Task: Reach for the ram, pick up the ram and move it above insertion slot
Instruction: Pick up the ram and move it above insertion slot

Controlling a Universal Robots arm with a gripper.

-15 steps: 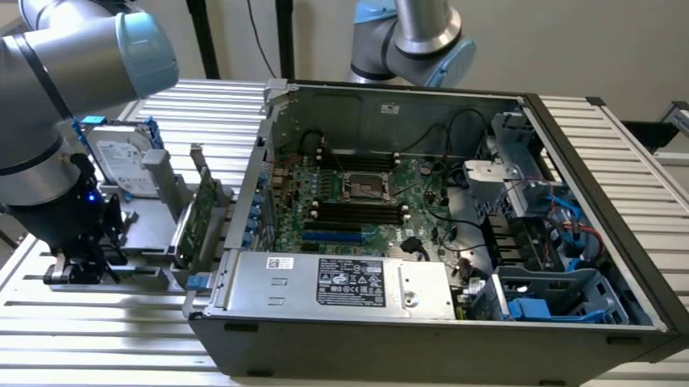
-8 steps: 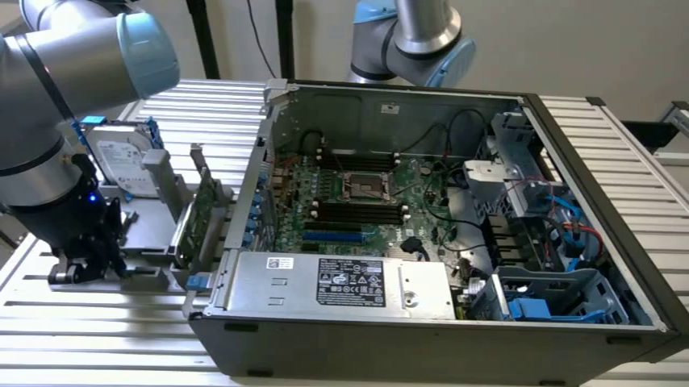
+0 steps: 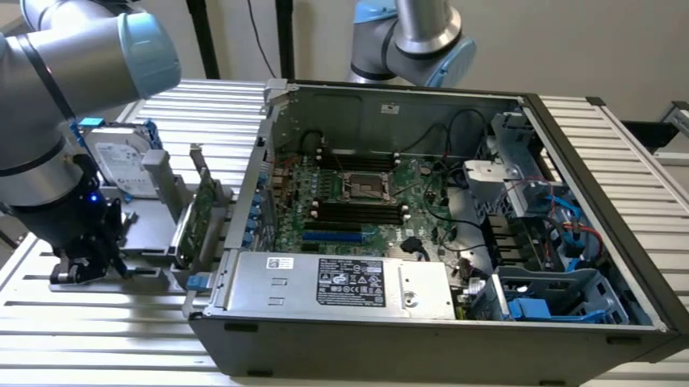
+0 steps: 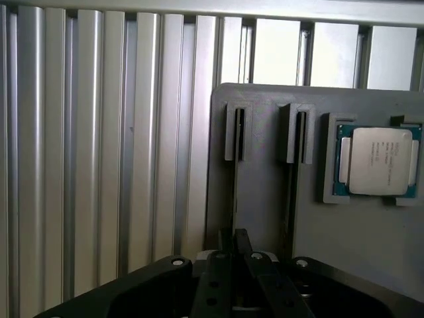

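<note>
The ram [image 4: 236,185] appears edge-on as a thin dark strip standing in the grey holder plate [image 4: 265,199], its far end in a grooved bracket [image 4: 237,131]. My gripper [image 4: 234,238] is down on the near end of that strip, with both dark fingers pressed together on it. In the exterior view the gripper [image 3: 81,270] sits low over the grey holder [image 3: 151,258] at the exterior view's left, outside the computer case. The motherboard's black insertion slots [image 3: 356,214] lie inside the open case [image 3: 431,322], well away from the gripper.
A taller green expansion card [image 3: 200,218] and a hard drive [image 3: 119,165] stand in the holder beside my arm. A processor chip [image 4: 377,161] rests in a pocket of the plate. A second bracket [image 4: 296,132] is next to the ram's. The power supply [image 3: 344,284] is at the case front.
</note>
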